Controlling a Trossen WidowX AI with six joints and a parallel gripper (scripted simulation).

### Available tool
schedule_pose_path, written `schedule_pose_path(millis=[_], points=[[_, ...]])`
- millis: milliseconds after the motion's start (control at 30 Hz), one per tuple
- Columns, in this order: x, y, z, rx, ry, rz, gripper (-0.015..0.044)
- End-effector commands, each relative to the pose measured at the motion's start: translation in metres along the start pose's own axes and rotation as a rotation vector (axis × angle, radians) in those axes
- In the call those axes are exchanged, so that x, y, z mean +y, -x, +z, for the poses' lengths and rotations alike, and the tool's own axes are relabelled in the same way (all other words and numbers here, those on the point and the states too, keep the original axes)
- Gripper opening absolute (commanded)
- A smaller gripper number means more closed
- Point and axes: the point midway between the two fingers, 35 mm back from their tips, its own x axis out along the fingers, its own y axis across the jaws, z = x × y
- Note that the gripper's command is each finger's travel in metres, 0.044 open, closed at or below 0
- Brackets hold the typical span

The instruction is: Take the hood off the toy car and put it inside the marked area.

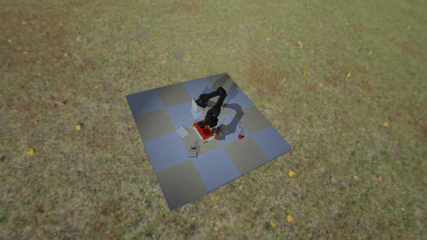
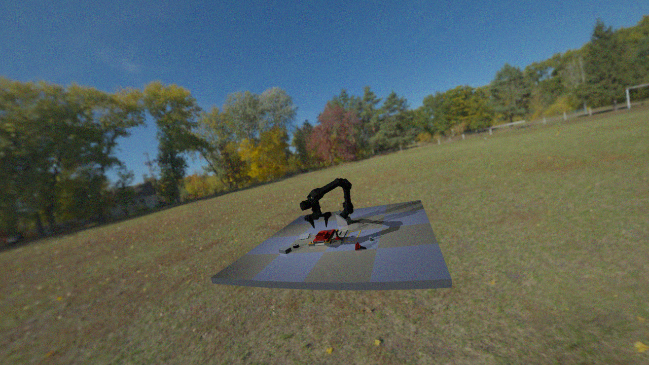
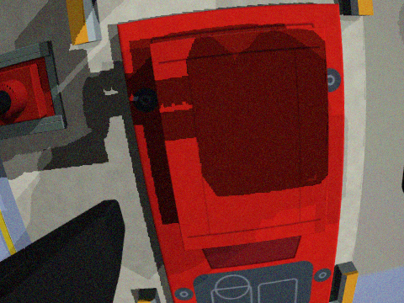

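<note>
The red toy car [image 1: 203,134] [image 2: 326,238] [image 3: 236,16] sits in a cream base with orange corner pieces. In the wrist view, a raised red panel [image 3: 252,219], which looks like the hood, is on the car, mostly under the arm's shadow; its exact edges are hard to tell. My gripper [image 1: 208,127] [image 2: 319,225] [image 3: 272,195] is open and empty, pointing down above the car, its fingers spread toward the car's two sides. The marked area, a yellow outline [image 1: 225,123] [image 2: 359,234] [image 3: 7,233], lies beside the base and is partly hidden by the arm in the top view.
A red part with a black knob [image 3: 25,93] stands in a grey frame beside the car. A pale plate [image 1: 182,131], a small wheel [image 1: 193,146] [image 2: 295,246], a grey block [image 1: 191,154] [image 2: 285,250] and a red piece [image 1: 240,136] [image 2: 358,246] lie around.
</note>
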Motion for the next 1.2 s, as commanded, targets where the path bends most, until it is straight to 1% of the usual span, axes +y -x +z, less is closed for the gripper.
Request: schedule_pose_path(millis=[0, 1167], points=[[0.0, -0.004, 0.0, 0.0, -0.006, 0.004, 0.044], [0.0, -0.033, -0.001, -0.001, -0.006, 0.005, 0.044]])
